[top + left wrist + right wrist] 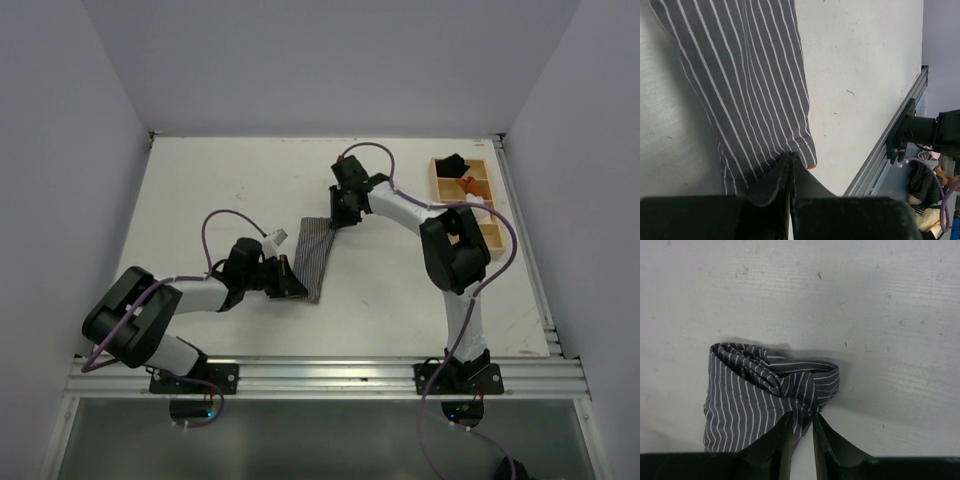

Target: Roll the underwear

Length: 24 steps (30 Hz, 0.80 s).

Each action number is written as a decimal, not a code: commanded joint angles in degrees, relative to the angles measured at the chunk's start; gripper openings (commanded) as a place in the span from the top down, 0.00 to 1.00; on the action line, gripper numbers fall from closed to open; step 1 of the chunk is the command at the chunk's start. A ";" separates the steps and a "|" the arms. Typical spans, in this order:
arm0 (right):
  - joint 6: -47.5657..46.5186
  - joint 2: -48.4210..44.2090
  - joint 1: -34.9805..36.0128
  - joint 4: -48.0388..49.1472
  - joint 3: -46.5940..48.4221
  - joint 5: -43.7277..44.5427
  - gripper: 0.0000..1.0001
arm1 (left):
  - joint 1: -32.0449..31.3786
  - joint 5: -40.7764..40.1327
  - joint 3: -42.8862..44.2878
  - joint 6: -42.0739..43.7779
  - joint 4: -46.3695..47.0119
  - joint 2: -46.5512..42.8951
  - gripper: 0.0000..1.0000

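Observation:
The underwear (318, 255) is a grey cloth with fine white stripes, lying as a narrow strip in the middle of the table. My left gripper (297, 284) is at its near end. In the left wrist view the cloth (750, 75) runs away from the left gripper (790, 156), whose jaws are pressed together on the hem corner. My right gripper (338, 220) is at the far end. In the right wrist view that end (755, 395) is bunched into a loose curl. The right gripper (802, 415) has its jaws slightly apart, with a fold of cloth lying between the tips.
A wooden tray (436, 180) with compartments stands at the back right, holding a black bundle (452, 165) and an orange one (470, 185). A metal rail (330, 375) runs along the table's near edge, and white walls close in the left, back and right.

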 commanded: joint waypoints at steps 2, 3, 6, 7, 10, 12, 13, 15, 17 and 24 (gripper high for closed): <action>1.17 -6.95 -0.39 -2.40 2.21 -2.08 0.73 | 0.19 0.15 3.22 1.85 -3.03 -2.42 0.94; 1.44 -7.65 -0.39 -3.10 2.47 -2.25 0.74 | 0.27 0.24 3.93 2.03 -3.38 -3.03 0.94; 3.89 -9.32 -0.31 -2.42 0.38 -5.23 0.77 | 0.27 0.24 5.07 2.20 -4.70 -4.09 0.92; 4.86 -10.45 -0.30 0.11 -1.03 -6.64 0.78 | 0.27 0.24 5.77 2.20 -5.05 -4.18 0.92; 9.52 -11.96 -0.30 9.93 -7.79 -14.63 0.79 | 0.27 0.50 6.39 1.94 -4.44 -4.09 0.92; 12.23 -11.70 -0.22 14.10 -11.23 -20.96 0.79 | 0.10 0.94 6.31 1.24 -3.12 -3.31 0.92; 12.77 -11.52 -0.22 16.72 -11.93 -22.37 0.79 | 0.18 1.47 6.13 0.71 -1.64 -2.78 0.92; 13.92 -9.59 -0.30 19.11 -13.43 -26.42 0.79 | -0.25 1.56 5.87 0.71 -0.40 -0.93 0.92; 14.27 -6.97 -0.30 21.49 -14.74 -28.26 0.80 | -0.69 1.39 4.91 0.53 1.97 1.43 0.92; 11.12 0.06 -1.36 26.95 -20.29 -29.15 0.81 | -4.82 0.15 -0.10 -2.37 11.20 8.91 0.93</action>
